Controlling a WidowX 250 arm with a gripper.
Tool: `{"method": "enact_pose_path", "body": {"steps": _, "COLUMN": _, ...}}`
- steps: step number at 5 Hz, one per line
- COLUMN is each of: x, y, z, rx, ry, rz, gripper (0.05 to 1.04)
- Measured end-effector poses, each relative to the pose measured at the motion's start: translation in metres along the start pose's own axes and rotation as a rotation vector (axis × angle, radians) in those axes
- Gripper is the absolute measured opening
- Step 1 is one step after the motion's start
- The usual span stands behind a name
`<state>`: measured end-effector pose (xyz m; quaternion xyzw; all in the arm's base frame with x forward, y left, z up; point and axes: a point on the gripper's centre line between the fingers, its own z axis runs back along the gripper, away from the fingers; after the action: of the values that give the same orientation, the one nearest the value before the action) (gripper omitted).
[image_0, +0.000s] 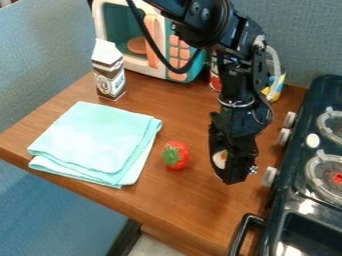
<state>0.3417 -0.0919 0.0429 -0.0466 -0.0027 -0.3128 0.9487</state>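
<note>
Progress, as a judgement: prob. mid-handling; the gripper (234, 175) hangs low over the R part of the worktop (160, 200), near the stove (288, 200), w/ a small whitish thing w/ an orange-green spot (218, 159) right at its L side; the two aren't clearly apart, so handling looks unfinished; whether the grip or the release is done can't be told; can't tell either if the gripper's clenched, released or grasping that thing. Strawberry (176, 155) sits untouched b/w the folded cloth (93, 140) & the gripper; carton (109, 75) upright behind the cloth, near the toy microwave (180, 50), whose door is closed.

Hidden/unclear: whitish thing partly covered by the gripper, so its full shape & ID unknown, same for whether it touches the worktop; red-and-white can (215, 77) mostly behind the arm; yellow-blue item (275, 89) behind it too, hard to ID; microwave top & stove's R side cut off by view edges.
</note>
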Motion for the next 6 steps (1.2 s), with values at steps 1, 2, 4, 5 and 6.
{"method": "enact_pose_path", "body": {"steps": 1, "x": -0.001, "y": 0.001, "z": -0.014, "rx": -0.006, "ry": 0.016, "rz": -0.015, "gripper": 0.641}}
{"method": "enact_pose_path", "body": {"steps": 2, "x": -0.003, "y": 0.003, "z": -0.021, "rx": 0.004, "ry": 0.034, "rz": -0.009, "gripper": 0.641}}
{"method": "enact_pose_path", "body": {"steps": 4, "x": -0.006, "y": -0.002, "z": -0.025, "rx": 0.003, "ry": 0.069, "rz": -0.062, "gripper": 0.976}}
{"method": "enact_pose_path", "body": {"steps": 5, "x": -0.012, "y": -0.013, "z": -0.022, "rx": -0.060, "ry": 0.023, "rz": -0.071, "gripper": 1.001}}
{"method": "enact_pose_path", "body": {"steps": 6, "x": -0.010, "y": -0.009, "z": 0.015, "rx": -0.049, "ry": -0.057, "rz": -0.064, "gripper": 1.001}}
